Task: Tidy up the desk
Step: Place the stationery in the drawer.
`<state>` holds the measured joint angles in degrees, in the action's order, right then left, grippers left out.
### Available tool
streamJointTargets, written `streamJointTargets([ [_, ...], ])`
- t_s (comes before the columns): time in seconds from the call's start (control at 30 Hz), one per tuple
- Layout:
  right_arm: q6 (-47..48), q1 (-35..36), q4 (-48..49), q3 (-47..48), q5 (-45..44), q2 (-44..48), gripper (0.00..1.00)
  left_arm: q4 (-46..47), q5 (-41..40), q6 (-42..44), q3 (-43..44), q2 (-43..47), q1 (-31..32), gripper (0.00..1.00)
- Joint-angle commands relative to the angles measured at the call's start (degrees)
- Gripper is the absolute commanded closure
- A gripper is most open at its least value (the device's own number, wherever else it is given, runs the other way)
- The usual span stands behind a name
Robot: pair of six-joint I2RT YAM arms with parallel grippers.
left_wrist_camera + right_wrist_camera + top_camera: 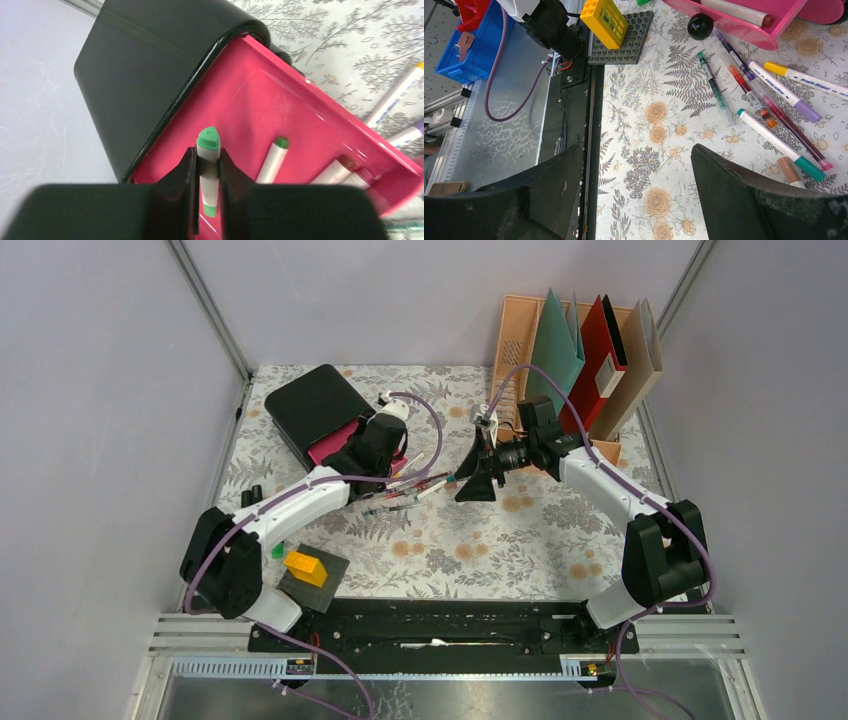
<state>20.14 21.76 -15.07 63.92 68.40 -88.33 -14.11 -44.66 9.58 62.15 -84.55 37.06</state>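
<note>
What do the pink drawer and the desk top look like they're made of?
Pink drawer: hard glossy plastic, going by its sharp highlights and moulded rim. Desk: covered in matte printed fabric, probably; fern-and-flower pattern, no glare.

My left arm and right arm are smooth white shells linked by chunky black joints, each ending in a big black shoulder block. A purple cable loops along each one. Both bolt onto a black rail dotted with screws. My left fingers are matte black and tapered; my right fingers are broad black wedges
</note>
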Motion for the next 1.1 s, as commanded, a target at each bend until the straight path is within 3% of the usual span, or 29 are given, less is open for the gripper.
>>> streamJointTargets([
  [0.0,1.3,0.1,-0.9,2.3,0.1,2.3,0.14,5.9,-4.8,2.0,2.2,-2.0,-1.6,0.74],
  [0.1,1.4,0.1,-1.1,2.3,0.1,2.4,0.14,6.5,-4.9,1.8,2.7,-3.1,-2.1,0.51],
  [0.23,1.8,0.1,-1.5,2.3,-0.2,2.5,0.14,5.1,-3.6,-0.1,4.0,-2.0,-2.0,0.30],
  [0.43,2.2,0.0,-1.7,2.4,-0.5,2.4,0.14,5.8,3.5,-4.9,1.9,6.9,-2.0,0.13],
  [0.5,2.4,0.1,-1.9,2.3,-0.7,2.3,0.14,7.7,7.8,-7.2,-1.2,10.9,-2.0,0.03],
  [0.83,4.1,0.1,-2.8,2.3,-2.3,2.2,0.14,19.1,40.1,-21.4,-15.9,28.0,-5.3,0.01],
  [1.07,5.6,0.1,-3.2,2.0,-3.6,2.0,0.14,20.0,48.5,-26.6,-20.5,33.1,-5.3,0.01],
])
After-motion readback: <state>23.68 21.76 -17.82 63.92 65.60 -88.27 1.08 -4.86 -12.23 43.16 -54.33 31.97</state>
